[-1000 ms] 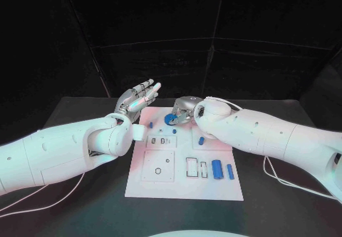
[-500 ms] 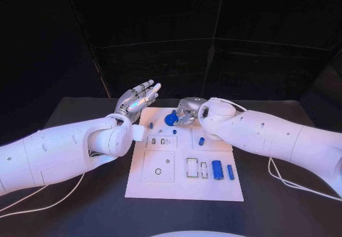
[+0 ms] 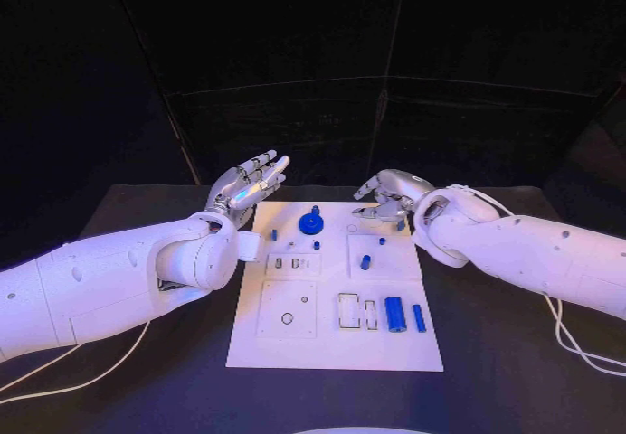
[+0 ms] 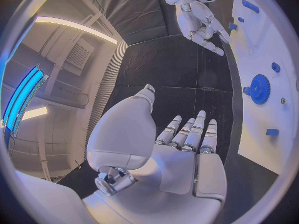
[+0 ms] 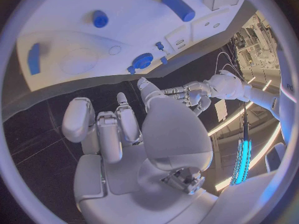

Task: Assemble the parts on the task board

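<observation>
Blue gear [image 3: 310, 222] lies flat on the board [image 3: 261, 348]; both hands [image 3: 245, 185] [image 3: 387, 193] empty, fingers apart.

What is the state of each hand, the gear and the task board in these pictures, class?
left hand: open, fingers spread, raised beside the board, holding nothing.
right hand: open, empty, at the board's far right corner.
blue gear: on the board, free of both hands.
task board: flat on the table.

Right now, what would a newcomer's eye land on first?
The white board in the middle of the black table, with a blue gear at its far end. The left hand is raised, open, off the board's far left corner, and the right hand hovers empty over its far right corner.
</observation>
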Robot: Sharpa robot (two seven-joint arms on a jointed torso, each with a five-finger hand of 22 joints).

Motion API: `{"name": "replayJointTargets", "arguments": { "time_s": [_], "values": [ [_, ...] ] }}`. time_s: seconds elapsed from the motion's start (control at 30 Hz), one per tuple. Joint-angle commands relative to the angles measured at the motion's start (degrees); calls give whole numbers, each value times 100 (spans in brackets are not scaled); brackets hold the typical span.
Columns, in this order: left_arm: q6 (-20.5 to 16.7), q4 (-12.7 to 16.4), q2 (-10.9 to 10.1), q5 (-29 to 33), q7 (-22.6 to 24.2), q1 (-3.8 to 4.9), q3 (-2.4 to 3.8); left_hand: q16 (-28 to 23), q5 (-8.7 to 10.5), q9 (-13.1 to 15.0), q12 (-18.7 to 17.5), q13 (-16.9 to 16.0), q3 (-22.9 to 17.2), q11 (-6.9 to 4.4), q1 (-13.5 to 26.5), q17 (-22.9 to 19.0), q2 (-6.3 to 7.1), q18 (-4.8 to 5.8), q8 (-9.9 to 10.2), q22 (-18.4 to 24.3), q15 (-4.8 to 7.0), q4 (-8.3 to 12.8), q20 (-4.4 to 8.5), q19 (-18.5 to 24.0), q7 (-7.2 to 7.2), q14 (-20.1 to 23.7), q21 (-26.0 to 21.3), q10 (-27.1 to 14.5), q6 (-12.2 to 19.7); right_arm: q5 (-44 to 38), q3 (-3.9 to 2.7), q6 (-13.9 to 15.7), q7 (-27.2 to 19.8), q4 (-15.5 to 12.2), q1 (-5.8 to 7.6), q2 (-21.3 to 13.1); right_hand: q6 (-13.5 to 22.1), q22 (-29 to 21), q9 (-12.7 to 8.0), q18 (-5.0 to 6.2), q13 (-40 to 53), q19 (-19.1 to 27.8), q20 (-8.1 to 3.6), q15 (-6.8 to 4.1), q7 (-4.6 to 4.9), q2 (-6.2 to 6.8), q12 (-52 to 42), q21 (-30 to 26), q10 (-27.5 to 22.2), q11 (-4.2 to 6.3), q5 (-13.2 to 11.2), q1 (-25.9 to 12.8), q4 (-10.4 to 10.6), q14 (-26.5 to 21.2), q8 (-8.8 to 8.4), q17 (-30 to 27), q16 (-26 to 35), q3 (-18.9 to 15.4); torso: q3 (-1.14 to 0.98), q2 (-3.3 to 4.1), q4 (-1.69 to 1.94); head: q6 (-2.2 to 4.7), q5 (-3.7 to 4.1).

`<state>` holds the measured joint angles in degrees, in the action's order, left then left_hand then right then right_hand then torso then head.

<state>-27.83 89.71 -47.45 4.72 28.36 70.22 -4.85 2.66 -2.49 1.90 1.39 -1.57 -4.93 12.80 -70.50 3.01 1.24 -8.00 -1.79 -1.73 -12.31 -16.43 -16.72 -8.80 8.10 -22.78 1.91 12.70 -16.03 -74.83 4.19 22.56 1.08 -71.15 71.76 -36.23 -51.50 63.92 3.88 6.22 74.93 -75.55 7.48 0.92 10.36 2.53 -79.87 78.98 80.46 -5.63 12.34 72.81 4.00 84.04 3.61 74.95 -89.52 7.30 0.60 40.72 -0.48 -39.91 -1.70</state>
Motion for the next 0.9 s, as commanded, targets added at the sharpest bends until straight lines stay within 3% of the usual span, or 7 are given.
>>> {"name": "replayJointTargets", "arguments": {
  "time_s": [0.03, 0.17, 0.27, 0.4, 0.67, 0.77, 0.9],
  "values": [
    [93, -13, -1, -53, 34, 9, 6, 45, -24, 11, 26, -11, -4, 51, -26, 26, -70, -31, -23, -14, -19, 23, -7, -79, 716, -157, 37, 32, -76, 1139, 0, 87, -932, -102, 15, -314, -69, -20, 11, -98, 378, 41, -14, 22, -5, 27, 32, -12, -10, 26, 19, 153, -105, 549, 44, 1302, 14, 13, -14, -34, -63, 16, 30],
    [157, -44, 10, -53, 34, 8, 5, 137, -25, 34, 56, -32, 23, 98, -69, 77, -118, 0, -58, -48, -62, 40, -5, -264, 757, -532, 104, 230, -275, 1365, 3, -159, -1206, -65, 15, -694, -114, -39, 10, -95, 347, 54, -25, 11, -17, 86, 66, -23, -36, 38, -8, 323, -233, 545, 47, 1288, 19, 7, -35, -51, -114, 39, 58],
    [275, -88, 38, -56, 18, 4, 5, 322, -26, 85, 154, -88, 59, 152, -101, 169, -197, 66, -154, -133, -126, 53, -14, -720, 781, -1209, 269, 768, -706, 1448, 4, -396, -1372, 66, 12, -899, -140, -44, 10, -94, 342, 61, -30, 6, -23, 106, 75, -27, -40, 44, -14, 403, -292, 543, 49, 1279, 22, -1, -74, -48, -142, 41, 75],
    [359, -123, 77, -91, 5, -4, 4, 426, -22, 98, 213, -112, 120, 209, -122, 210, -248, 103, -193, -203, -156, 64, -6, -1156, 815, -1668, 429, 1229, -957, 1471, 5, -573, -1457, 253, 6, -971, -146, -53, 8, -93, 331, 67, -33, 3, -25, 123, 87, -32, -48, 47, -16, 450, -330, 544, 43, 1285, 21, -10, -73, -40, -110, 55, 172],
    [423, -171, 111, -120, -6, -25, 3, 424, -24, 91, 202, -109, 172, 232, -142, 197, -278, 105, -188, -240, -151, 74, -3, -1458, 841, -1766, 531, 1403, -1034, 1418, 6, -736, -1507, 680, -119, -870, -108, -74, -3, -89, 307, 81, -34, 5, -16, 136, 114, -42, -70, 41, -45, 488, -366, 547, 19, 1298, 17, -26, -117, -24, -110, 44, 188],
    [433, -179, 123, -122, -6, -28, 3, 423, -24, 90, 201, -109, 174, 231, -143, 196, -278, 105, -187, -241, -151, 75, -3, -1467, 841, -1766, 535, 1407, -1036, 1399, 5, -773, -1518, 803, -180, -823, -74, -77, -8, -89, 295, 84, -33, 9, -9, 134, 127, -44, -82, 36, -64, 501, -378, 548, 6, 1301, 16, -34, -109, -20, -99, 22, 198],
    [438, -196, 138, -124, -5, -33, 3, 419, -24, 90, 198, -109, 177, 230, -146, 194, -280, 105, -185, -240, -151, 77, -3, -1468, 840, -1767, 536, 1414, -1040, 1381, 5, -839, -1523, 910, -244, -747, -54, -84, -11, -88, 290, 89, -31, 11, -5, 133, 133, -47, -87, 31, -77, 508, -385, 548, 1, 1303, 16, -39, -133, -6, -103, 23, 193]
  ]
}}
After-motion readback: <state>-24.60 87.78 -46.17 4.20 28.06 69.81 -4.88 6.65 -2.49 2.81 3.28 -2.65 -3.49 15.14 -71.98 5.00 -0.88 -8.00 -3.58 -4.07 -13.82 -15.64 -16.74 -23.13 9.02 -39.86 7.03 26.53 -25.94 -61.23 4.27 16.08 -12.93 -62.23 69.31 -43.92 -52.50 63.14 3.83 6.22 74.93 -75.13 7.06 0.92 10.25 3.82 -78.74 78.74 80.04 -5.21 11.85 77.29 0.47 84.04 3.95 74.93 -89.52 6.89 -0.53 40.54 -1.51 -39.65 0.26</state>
